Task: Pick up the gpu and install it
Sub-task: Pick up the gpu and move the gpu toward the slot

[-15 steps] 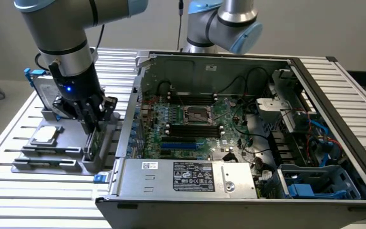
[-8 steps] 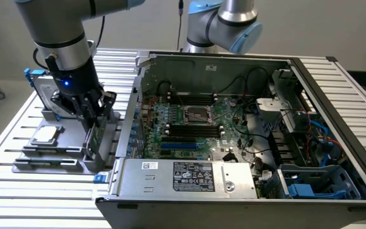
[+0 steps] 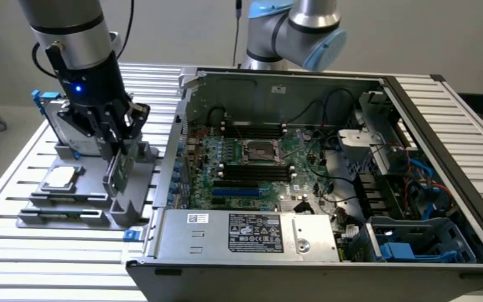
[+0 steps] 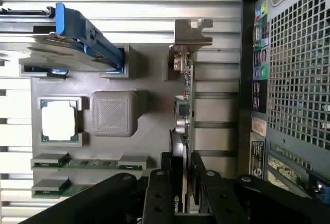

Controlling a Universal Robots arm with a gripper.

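Note:
The gpu point(image 3: 119, 171) is held on edge above a grey fixture point(image 3: 73, 217) on the exterior view's left, beside the open computer case. In the wrist view the gpu point(image 4: 184, 105) is seen edge-on: green board, black cooler on one face, silver bracket at its far end. My gripper point(image 3: 117, 143) hangs straight over it. The black fingers point(image 4: 166, 177) sit against both faces of the card near its end away from the bracket, so my gripper point(image 4: 182, 158) is shut on the gpu. The card's lower edge is clear of the fixture's slots.
The fixture holds a hard drive with blue rails point(image 4: 77, 36), a CPU point(image 4: 59, 121) and memory sticks point(image 4: 87, 162). The open case point(image 3: 443, 189) with its green motherboard point(image 3: 250, 157) lies to the exterior view's right. Its perforated back panel point(image 4: 294, 69) is close by.

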